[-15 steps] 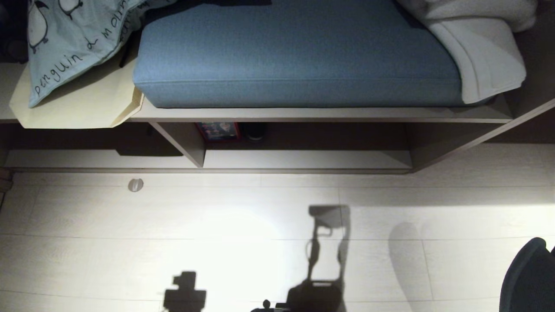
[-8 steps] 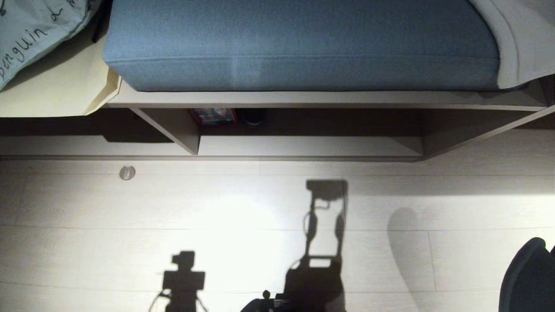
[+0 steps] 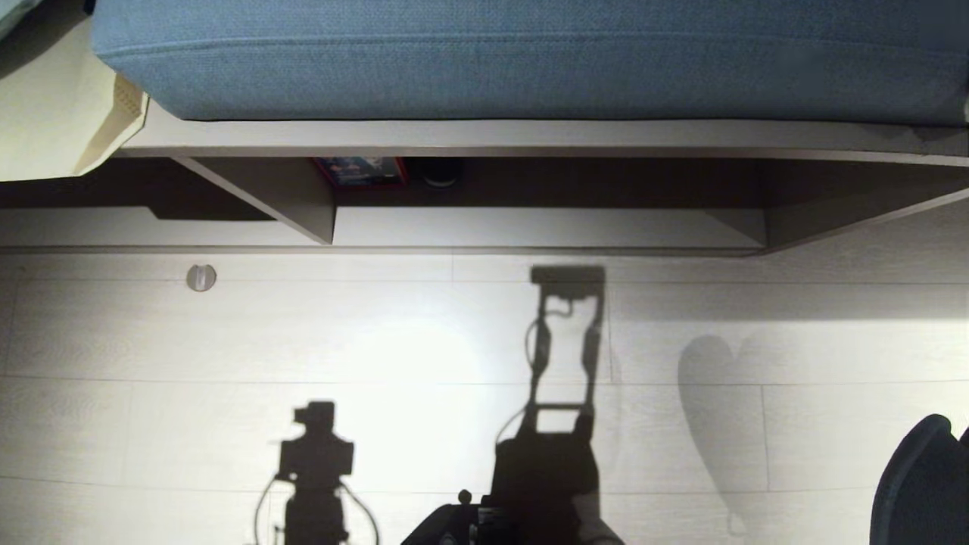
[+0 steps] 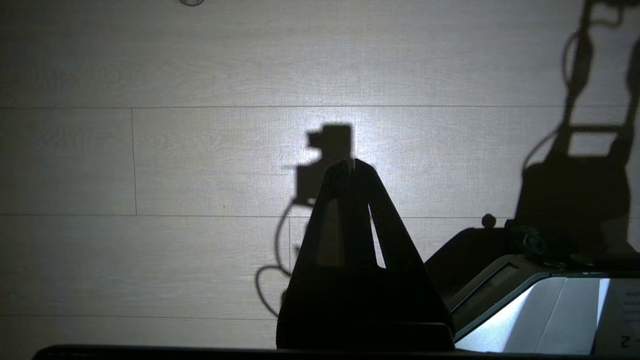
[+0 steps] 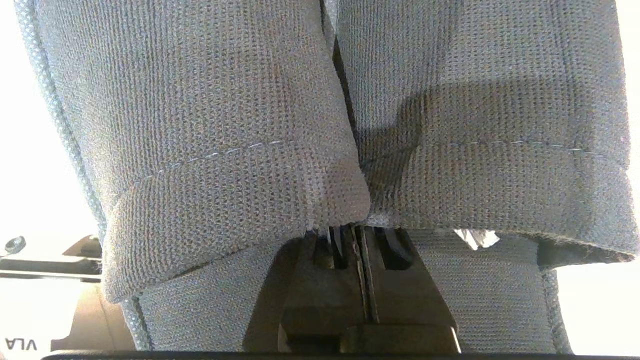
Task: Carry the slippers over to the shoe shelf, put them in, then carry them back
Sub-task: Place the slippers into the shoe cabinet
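The right gripper point(image 5: 361, 235) is clamped on the slippers point(image 5: 240, 125), pinching both by their edges. The left gripper point(image 4: 350, 167) hangs closed, empty. The shoe shelf point(image 3: 530, 227) lies ahead; the thin pinch could slip, or the slippers catch its top board.

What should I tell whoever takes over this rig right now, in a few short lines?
Right gripper: shut on the slippers, both held together at the fabric edges.
Left gripper: shut, empty, hanging over the floor.
Shoe shelf: straight ahead under the blue cushion; a red box sits at its back.
Done: slippers picked up.
Left: put them in, then bring them back.
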Robot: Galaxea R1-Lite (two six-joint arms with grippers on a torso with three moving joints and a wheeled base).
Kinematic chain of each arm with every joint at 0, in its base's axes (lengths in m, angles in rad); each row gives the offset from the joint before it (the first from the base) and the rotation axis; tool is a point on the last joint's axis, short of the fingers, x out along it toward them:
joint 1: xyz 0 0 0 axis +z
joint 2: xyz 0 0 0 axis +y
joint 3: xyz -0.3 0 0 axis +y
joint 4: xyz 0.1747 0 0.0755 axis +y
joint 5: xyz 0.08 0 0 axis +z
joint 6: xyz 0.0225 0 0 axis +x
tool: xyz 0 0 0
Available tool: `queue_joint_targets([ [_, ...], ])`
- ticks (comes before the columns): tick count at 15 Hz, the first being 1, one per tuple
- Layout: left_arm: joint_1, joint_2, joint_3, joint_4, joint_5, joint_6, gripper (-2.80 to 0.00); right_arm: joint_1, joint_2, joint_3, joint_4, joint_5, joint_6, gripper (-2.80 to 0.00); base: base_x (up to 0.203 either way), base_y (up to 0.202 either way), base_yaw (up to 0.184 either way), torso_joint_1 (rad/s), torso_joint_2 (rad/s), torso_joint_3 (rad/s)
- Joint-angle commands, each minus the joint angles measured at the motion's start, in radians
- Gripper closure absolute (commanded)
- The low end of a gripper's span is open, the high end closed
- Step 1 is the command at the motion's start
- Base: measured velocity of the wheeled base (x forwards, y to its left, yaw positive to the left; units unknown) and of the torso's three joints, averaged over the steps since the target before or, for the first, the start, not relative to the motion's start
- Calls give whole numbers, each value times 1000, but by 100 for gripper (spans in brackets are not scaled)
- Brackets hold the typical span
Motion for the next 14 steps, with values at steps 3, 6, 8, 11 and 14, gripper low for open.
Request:
queue_joint_targets([
  [3, 0, 1, 1, -1, 0, 0, 0, 0, 1, 0, 0, 0, -1, 0, 0, 0, 0, 2, 2, -200],
  [6, 0, 1, 1, -1, 0, 0, 0, 0, 1, 0, 0, 0, -1, 0, 0, 0, 0, 3, 4, -194],
  [8, 0, 1, 1, -1, 0, 0, 0, 0, 1, 0, 0, 0, -1, 0, 0, 0, 0, 6, 2, -204],
  [11, 0, 1, 1, -1, 0, 0, 0, 0, 1, 0, 0, 0, -1, 0, 0, 0, 0, 3, 1, -192],
  [14, 0, 1, 1, -1, 0, 0, 0, 0, 1, 0, 0, 0, -1, 0, 0, 0, 0, 4, 1, -198],
])
